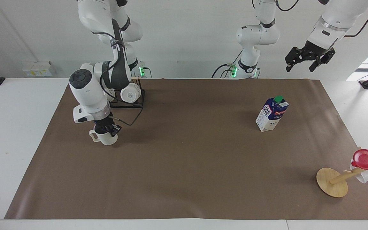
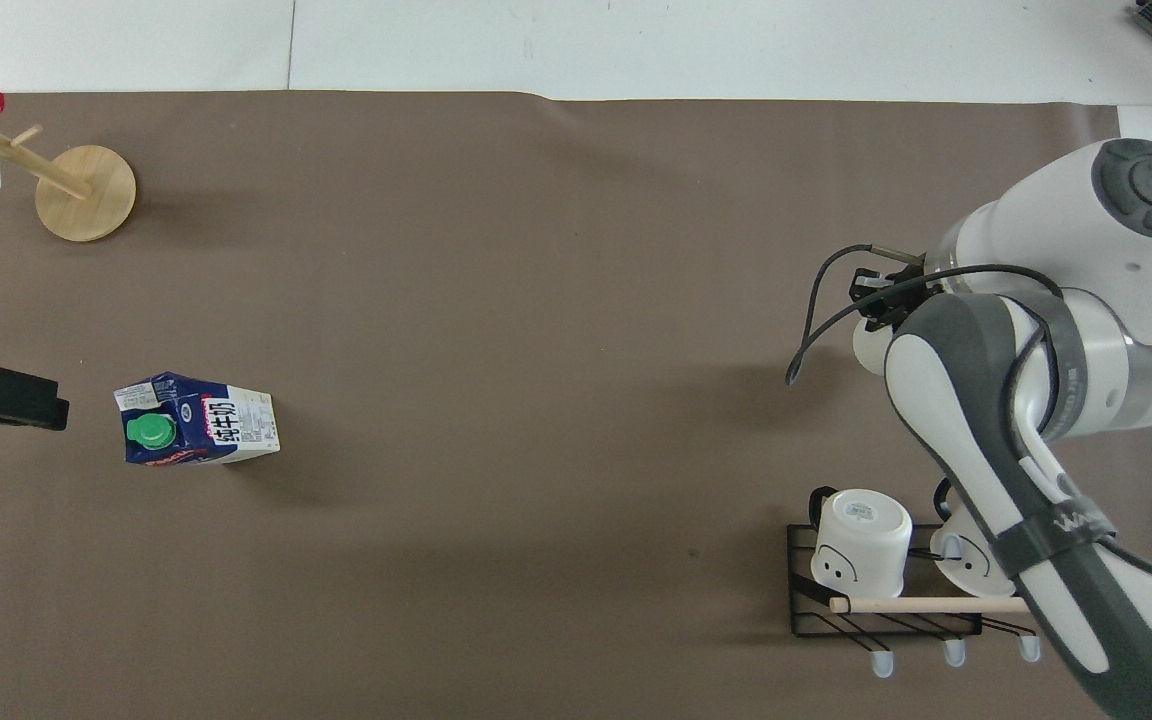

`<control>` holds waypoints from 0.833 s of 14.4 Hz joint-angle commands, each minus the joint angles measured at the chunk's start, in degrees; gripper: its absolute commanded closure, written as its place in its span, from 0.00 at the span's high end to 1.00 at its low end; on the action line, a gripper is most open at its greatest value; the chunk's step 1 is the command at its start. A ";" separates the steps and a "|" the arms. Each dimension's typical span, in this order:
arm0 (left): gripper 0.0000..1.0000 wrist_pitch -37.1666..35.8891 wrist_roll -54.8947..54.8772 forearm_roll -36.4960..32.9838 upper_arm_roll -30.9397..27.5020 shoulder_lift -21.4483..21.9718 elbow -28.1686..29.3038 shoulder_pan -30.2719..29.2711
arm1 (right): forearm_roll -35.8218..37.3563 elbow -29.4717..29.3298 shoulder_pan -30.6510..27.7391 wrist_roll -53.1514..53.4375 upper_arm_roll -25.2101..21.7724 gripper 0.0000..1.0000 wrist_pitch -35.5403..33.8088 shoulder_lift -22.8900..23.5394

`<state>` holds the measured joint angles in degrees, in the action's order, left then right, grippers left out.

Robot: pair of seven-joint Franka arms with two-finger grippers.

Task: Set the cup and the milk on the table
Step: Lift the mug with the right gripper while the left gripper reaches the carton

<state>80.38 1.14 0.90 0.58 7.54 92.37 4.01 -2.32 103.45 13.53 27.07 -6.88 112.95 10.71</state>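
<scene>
Right gripper (image 1: 107, 129) pinched on the cup (image 1: 106, 138) rim near the mat's (image 1: 184, 179) edge, left gripper (image 1: 308, 60) open and empty; could slip and tip if jerked.

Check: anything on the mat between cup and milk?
Nothing: only bare brown mat between the cup and the milk, clearest in the facing view.

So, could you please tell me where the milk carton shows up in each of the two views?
Facing view: the milk stands upright on the brown mat, toward the left arm's end, at the picture's right.
Overhead view: the milk is at the picture's left, green cap toward the camera.
Shared landmark: the wooden stand, farther from the robots than the milk, at the same end.
</scene>
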 commanded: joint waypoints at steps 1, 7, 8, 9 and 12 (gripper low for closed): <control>1.00 1.09 -0.44 0.60 -0.40 2.13 2.54 1.71 | 0.13 -0.44 4.90 -0.35 0.11 0.00 -1.42 -0.60; 1.00 6.97 -0.62 0.60 -0.49 6.17 11.59 1.00 | -0.49 -0.27 15.63 8.59 0.55 0.00 0.33 -0.35; 1.00 8.20 -0.70 0.60 -0.49 6.18 12.30 1.00 | -0.57 -0.35 17.39 9.83 0.55 0.00 0.86 0.18; 1.00 9.43 -0.62 0.60 -0.49 6.18 12.91 1.00 | -0.75 -0.35 18.36 11.59 0.55 0.00 1.39 0.27; 1.00 11.28 -0.70 0.60 -0.84 6.09 14.40 0.83 | -0.49 -0.35 23.19 16.35 0.55 0.00 4.37 2.11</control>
<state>89.17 1.14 0.95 0.28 11.88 103.58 4.94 -2.32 103.28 34.94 41.48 -6.13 115.40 11.57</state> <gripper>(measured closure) 0.000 0.960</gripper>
